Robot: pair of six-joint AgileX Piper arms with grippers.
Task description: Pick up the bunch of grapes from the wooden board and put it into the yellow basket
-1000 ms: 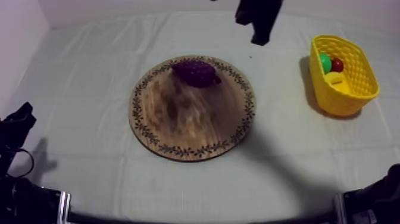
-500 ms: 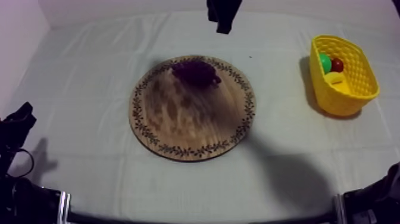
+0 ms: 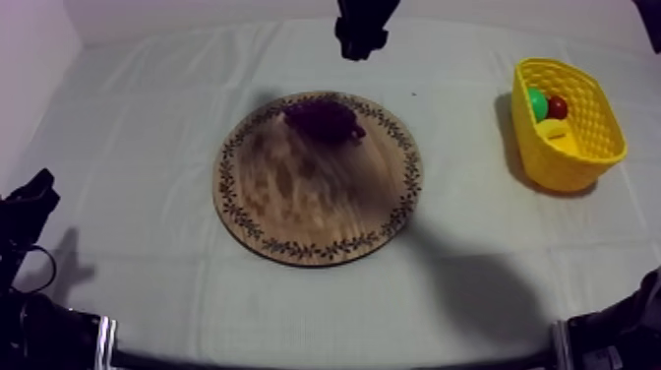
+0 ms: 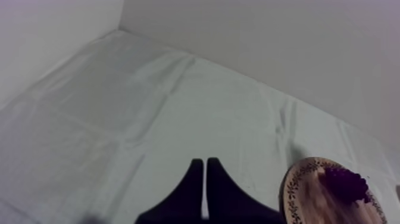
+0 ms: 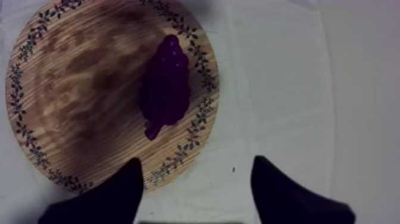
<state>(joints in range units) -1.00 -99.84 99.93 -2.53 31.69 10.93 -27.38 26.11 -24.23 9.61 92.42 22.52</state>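
- The table (image 3: 138, 148) is covered by a grey-white cloth, creased in a grid, and is backed by a pale wall (image 4: 268, 42).
- The bunch of grapes (image 3: 323, 119), dark purple, is found lying on its side on the wooden board (image 3: 315, 212), at the board's 12 o'clock in the top view, just inside the patterned rim.
- The grapes are untouched by either gripper.
- The board is set flat near the middle of the table.
- The right gripper (image 5: 197, 159) is held above the cloth just past the board's 12 o'clock edge, near the grapes. Its fingers (image 5: 119, 190) are spread wide apart, and nothing is gripped between them.
- The yellow basket (image 3: 566, 167) is placed at 3 o'clock from the board, well apart from it.
- Inside the basket are noted a small red fruit (image 3: 558, 106), a green fruit (image 3: 537, 102) touching it, and a yellow piece (image 3: 556, 133) whose kind cannot be told.
- The left gripper (image 4: 205, 161) is seen low at the table's edge, at 9 o'clock from the board and well apart from it. Its fingers are pressed together as a narrow wedge, with nothing held.
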